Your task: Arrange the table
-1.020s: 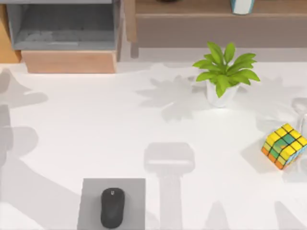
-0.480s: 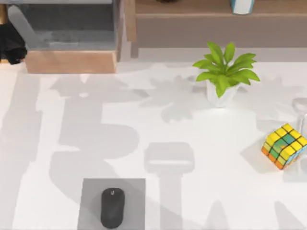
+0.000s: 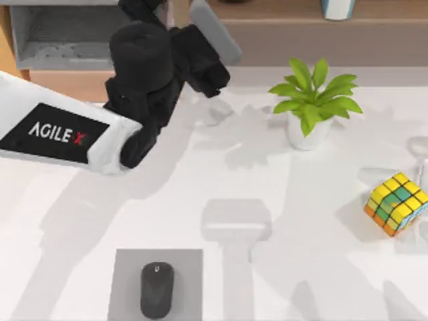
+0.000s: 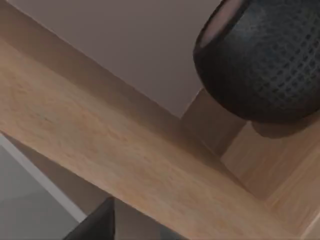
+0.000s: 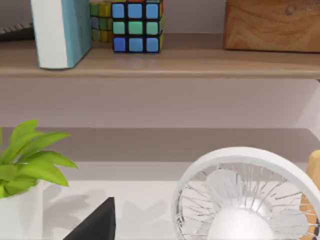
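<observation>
My left arm (image 3: 100,127) reaches over the far left of the worktop (image 3: 200,194) toward the shelf (image 3: 93,47); its fingers' state I cannot tell.

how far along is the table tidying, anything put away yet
Early, by the look of it. The mouse, potted plant and puzzle cube sit on the table. The left arm reaches toward the shelf unit, nothing visibly carried. Any putting away remains.

A black mouse (image 3: 156,289) lies on a grey mat (image 3: 187,267); plant (image 3: 313,100) and cube (image 3: 396,204) stand apart.
</observation>
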Controlling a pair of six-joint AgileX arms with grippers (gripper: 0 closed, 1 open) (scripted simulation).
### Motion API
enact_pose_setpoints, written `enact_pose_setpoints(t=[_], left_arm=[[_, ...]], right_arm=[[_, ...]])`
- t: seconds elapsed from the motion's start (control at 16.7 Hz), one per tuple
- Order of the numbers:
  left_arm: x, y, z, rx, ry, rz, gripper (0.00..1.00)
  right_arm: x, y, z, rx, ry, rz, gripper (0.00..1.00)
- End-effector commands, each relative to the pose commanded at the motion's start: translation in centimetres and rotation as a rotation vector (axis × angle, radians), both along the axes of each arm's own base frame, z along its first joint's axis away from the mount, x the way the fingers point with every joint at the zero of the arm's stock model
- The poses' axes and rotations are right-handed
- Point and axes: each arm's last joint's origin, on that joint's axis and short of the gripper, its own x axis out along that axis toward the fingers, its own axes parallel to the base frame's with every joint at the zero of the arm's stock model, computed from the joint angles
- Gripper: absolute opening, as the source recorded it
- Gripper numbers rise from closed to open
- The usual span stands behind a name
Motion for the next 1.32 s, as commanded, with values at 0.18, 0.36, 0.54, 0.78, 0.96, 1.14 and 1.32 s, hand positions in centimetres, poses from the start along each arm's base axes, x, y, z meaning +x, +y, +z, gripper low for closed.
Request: enact_pose_setpoints(t=[0.18,0.36,0.54,0.78,0.96,1.14,1.32], left_arm=[[-0.5,-7.1,1.2,-0.174,0.057,-0.020,1.00],[-0.1,-13.1,2.4,-0.358,0.095,0.009,1.00],[0.7,-17.8,3.3,-0.535,0.116,0.063,1.00],[1.9,-22.1,3.9,-0.746,0.117,0.141,1.00],[2.6,-23.8,4.0,-0.865,0.110,0.187,1.00],[2.9,-24.7,3.6,-0.931,0.105,0.218,1.00],[3.0,-24.9,3.3,-0.948,0.104,0.228,1.00]], right_arm=[[0.0,0.0,0.0,0.000,0.000,0.000,1.00],[0.0,0.0,0.0,0.000,0.000,0.000,1.00],[0.0,0.0,0.0,0.000,0.000,0.000,1.00],[0.0,0.0,0.0,0.000,0.000,0.000,1.00],[0.0,0.0,0.0,0.000,0.000,0.000,1.00],[0.0,0.0,0.0,0.000,0.000,0.000,1.00],[0.0,0.0,0.0,0.000,0.000,0.000,1.00]])
